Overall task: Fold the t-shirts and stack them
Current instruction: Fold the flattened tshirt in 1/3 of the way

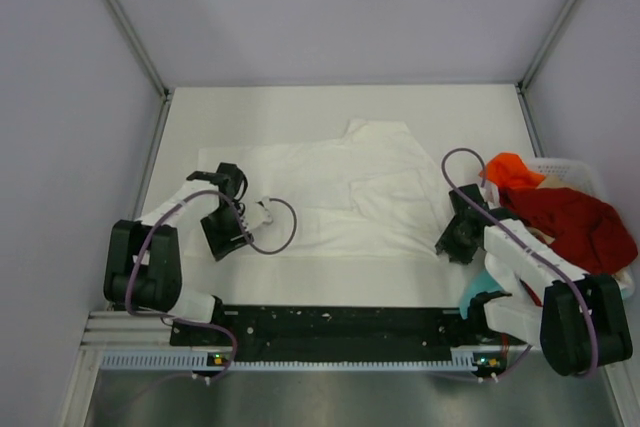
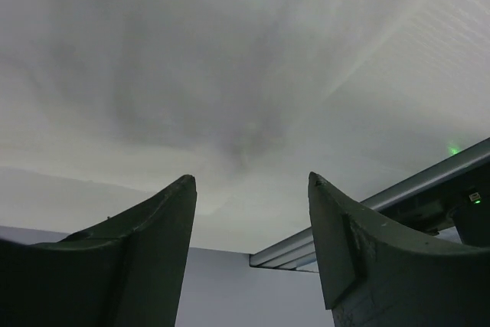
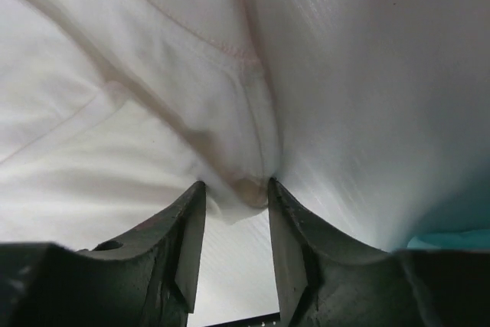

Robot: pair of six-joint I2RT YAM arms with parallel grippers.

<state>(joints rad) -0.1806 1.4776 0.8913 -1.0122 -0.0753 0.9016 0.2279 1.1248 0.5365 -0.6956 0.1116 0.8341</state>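
Observation:
A white t-shirt [image 1: 350,197] lies spread flat across the middle of the table. My right gripper [image 1: 452,240] is at its near right corner. In the right wrist view the gripper [image 3: 236,185] has its jaws closed in on a bunched fold of the white cloth [image 3: 153,97], with creases running into the pinch. My left gripper [image 1: 232,237] is at the shirt's left edge. In the left wrist view it [image 2: 253,181] is open with nothing between the fingers. A red tee [image 1: 570,222] and an orange tee [image 1: 510,169] lie in the basket.
A white lattice basket [image 1: 560,164] stands at the right edge of the table. A teal cloth [image 1: 478,287] lies by the right arm's base and shows in the right wrist view [image 3: 452,239]. Grey walls and metal posts enclose the table.

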